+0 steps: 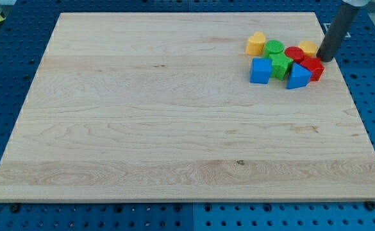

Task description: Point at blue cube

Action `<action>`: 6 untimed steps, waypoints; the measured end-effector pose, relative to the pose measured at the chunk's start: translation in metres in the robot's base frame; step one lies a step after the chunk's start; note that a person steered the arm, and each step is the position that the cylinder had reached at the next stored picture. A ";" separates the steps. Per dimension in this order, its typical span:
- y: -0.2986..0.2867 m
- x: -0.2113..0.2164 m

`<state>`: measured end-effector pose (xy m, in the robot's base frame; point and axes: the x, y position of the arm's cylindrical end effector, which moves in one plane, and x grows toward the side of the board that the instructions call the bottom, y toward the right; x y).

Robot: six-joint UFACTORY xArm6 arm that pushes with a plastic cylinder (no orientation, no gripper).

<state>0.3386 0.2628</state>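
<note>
The blue cube lies on the wooden board at the view's upper right, at the left end of a tight cluster of blocks. My tip is at the right end of that cluster, beside the red block and just right of the yellow block. The tip is about a hundred pixels to the right of the blue cube and does not touch it. A second blue block, wedge-like, lies between them.
The cluster also holds a yellow block at its upper left, a green cylinder, a green star-like block and a red cylinder. The board's right edge runs close by the tip. Blue pegboard surrounds the board.
</note>
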 end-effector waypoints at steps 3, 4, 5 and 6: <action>-0.103 -0.024; -0.140 -0.036; -0.183 -0.045; -0.212 -0.067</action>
